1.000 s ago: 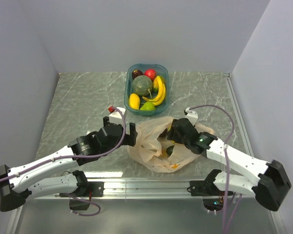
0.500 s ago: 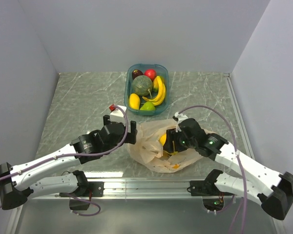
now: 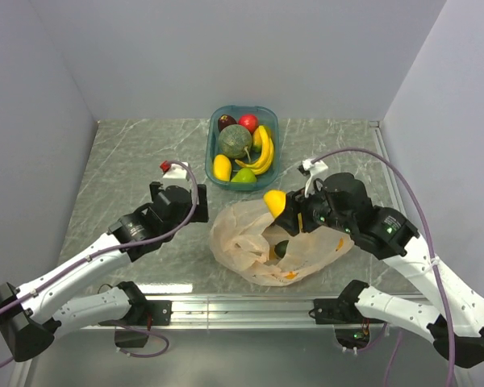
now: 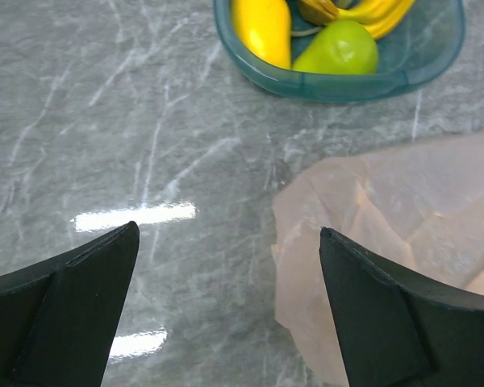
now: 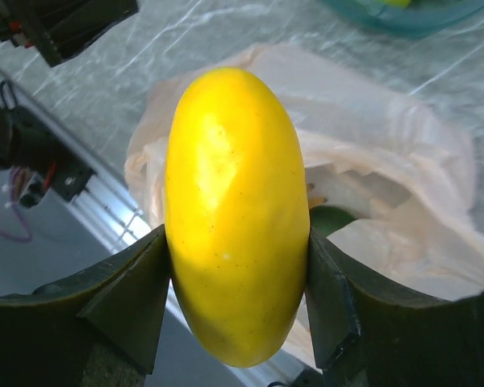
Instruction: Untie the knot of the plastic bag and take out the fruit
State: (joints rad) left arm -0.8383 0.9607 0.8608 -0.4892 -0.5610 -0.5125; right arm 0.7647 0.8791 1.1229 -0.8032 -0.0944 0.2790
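The plastic bag (image 3: 246, 242) lies open and slack on the table's near middle; no tied knot shows. My right gripper (image 3: 284, 206) is shut on a yellow oval fruit (image 3: 274, 202), held above the bag's far edge. In the right wrist view the fruit (image 5: 235, 210) sits between both fingers (image 5: 137, 298), with the bag (image 5: 371, 161) below. A dark green fruit (image 3: 281, 248) lies inside the bag, also in the right wrist view (image 5: 331, 219). My left gripper (image 3: 180, 196) is open and empty, left of the bag. In the left wrist view it (image 4: 227, 234) hangs over bare table beside the bag (image 4: 387, 242).
A blue tub (image 3: 212, 153) stands at the back middle, holding a green melon (image 3: 235, 141), bananas (image 3: 264, 149), a red apple (image 3: 248, 122), a yellow fruit (image 3: 222, 167) and a green pear (image 3: 244, 176). Its near rim (image 4: 347, 85) shows in the left wrist view. Walls enclose the table on three sides.
My right gripper rose out of the bag with the yellow fruit, moving back toward the tub. My left gripper drew away from the bag's left edge to the left.
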